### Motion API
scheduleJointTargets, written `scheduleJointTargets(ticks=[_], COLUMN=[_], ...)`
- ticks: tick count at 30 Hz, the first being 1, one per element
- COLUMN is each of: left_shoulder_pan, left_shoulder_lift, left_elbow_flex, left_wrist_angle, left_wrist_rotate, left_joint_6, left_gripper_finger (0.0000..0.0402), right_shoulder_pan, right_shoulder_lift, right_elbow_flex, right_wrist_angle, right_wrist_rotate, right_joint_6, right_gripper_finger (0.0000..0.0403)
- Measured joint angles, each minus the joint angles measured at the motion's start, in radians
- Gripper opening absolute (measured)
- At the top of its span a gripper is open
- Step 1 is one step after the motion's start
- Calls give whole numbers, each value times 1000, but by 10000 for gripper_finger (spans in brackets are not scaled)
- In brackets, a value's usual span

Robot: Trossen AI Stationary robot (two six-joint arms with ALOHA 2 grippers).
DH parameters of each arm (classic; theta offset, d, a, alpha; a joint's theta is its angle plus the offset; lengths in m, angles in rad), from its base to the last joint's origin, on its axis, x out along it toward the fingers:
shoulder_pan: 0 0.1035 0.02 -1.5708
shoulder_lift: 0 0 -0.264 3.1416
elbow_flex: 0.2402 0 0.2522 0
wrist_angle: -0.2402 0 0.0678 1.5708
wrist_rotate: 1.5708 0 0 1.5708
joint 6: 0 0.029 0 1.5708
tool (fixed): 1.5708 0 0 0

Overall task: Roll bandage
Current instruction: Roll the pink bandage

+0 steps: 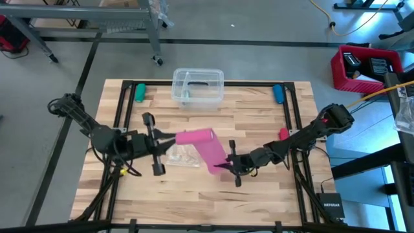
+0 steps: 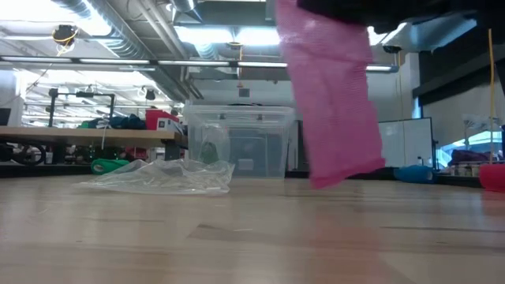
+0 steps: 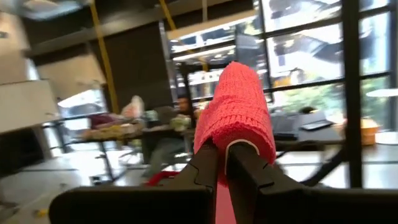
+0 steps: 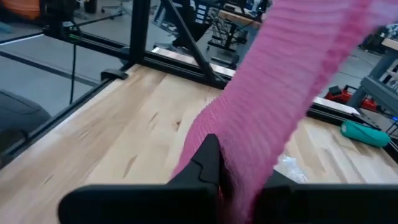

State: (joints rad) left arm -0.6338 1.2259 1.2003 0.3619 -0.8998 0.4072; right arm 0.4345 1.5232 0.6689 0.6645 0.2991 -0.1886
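A clear plastic storage box (image 1: 197, 86) sits at the middle of the far edge of the pale wooden table (image 1: 259, 194); the high view shows only a faint greenish shape inside it, which cannot be identified with confidence.

The long pink elastic-fabric bandage (image 1: 204, 147) is lifted off the table near its centre, stretched between the two arms. In the high view it runs from the left gripper (image 1: 173, 138) diagonally down to the right gripper (image 1: 224, 167). The low view adds what the overhead picture cannot: the strip (image 2: 330, 95) hangs in the air, its lower end just above the wood, with a crumpled clear plastic wrapper (image 2: 162, 175) lying on the table in front of the box (image 2: 239, 142).

The left wrist view shows that arm's fingers (image 3: 205, 168) pinched nearly together on one end of the bandage (image 3: 236, 109), which is a roll sticking out beyond their tips. The right wrist view shows the right gripper's fingers (image 4: 208, 165) clamped tight on the fabric (image 4: 273, 93), which rises away from them.

A teal cylinder (image 1: 139, 92) lies at the far left corner and a blue one (image 1: 278, 94) at the far right corner.
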Motion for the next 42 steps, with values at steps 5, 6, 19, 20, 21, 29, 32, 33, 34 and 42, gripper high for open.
scheduleJointTargets(ticks=[5,6,19,20,21,29,32,33,34,42], left_shoulder_pan=[37,51,221,233,244,319,332,333,333,337], left_shoulder_lift=[-5,-5,-5,-5,-5,2,8,9,9,9], left_elbow_flex=[0,0,0,0,0,0,0,0,0,0], left_wrist_angle=[63,75,83,83,83,30,10,3,-6,-44], left_wrist_rotate=[-91,-92,-96,-99,-104,-108,-108,-108,-108,-108], left_joint_6=[148,170,230,232,232,223,209,205,199,147], left_gripper_finger=[13,13,13,13,13,13,13,13,13,13], right_shoulder_pan=[46,55,176,188,200,285,317,329,341,398], right_shoulder_lift=[-36,-45,-79,-79,-79,-79,-79,-79,-79,-79], right_elbow_flex=[0,0,191,218,245,457,547,576,602,746], right_wrist_angle=[-6,-7,-236,-288,-337,-579,-654,-670,-680,-698], right_wrist_rotate=[7,6,58,80,100,140,144,148,158,205], right_joint_6=[2,6,35,40,41,-3,-24,-31,-42,-111], right_gripper_finger=[4,4,4,4,4,5,5,5,5,5])
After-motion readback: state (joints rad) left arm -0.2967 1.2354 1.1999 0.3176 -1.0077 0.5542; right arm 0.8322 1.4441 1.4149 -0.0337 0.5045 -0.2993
